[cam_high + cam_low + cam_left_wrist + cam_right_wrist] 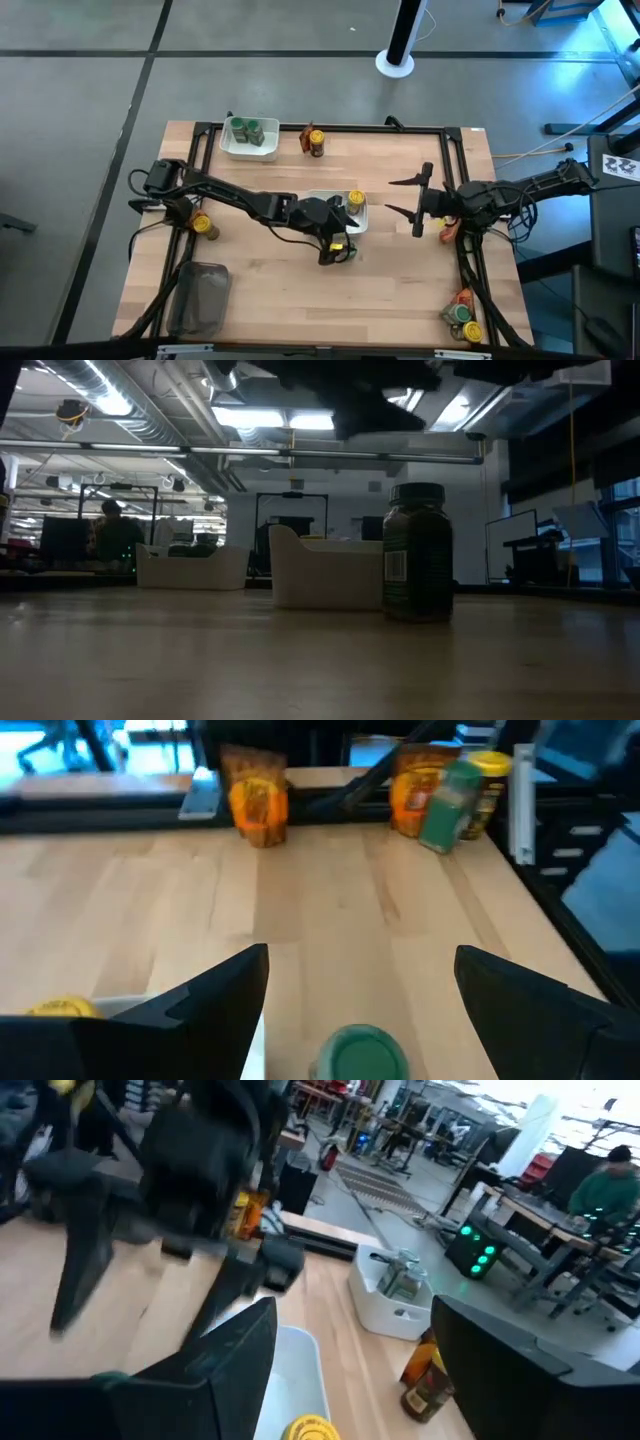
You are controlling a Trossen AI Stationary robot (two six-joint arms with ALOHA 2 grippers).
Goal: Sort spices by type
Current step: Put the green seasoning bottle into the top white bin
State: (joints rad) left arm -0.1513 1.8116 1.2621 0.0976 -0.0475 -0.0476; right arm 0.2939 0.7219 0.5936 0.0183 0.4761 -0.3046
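My left gripper hangs open above mid-table, one finger on either side of a small green-lidded jar and above it. The jar stands upright on the wood beside a white tray. That tray holds a yellow-lidded jar. A second white tray at the far edge holds green-lidded jars. My right gripper waits open, right of the middle tray.
A red-orange packet with a jar stands at the far edge. A yellow-lidded jar sits near the left edge, and a clear grey tub lies at the near left. Packets and jars cluster at the near right corner.
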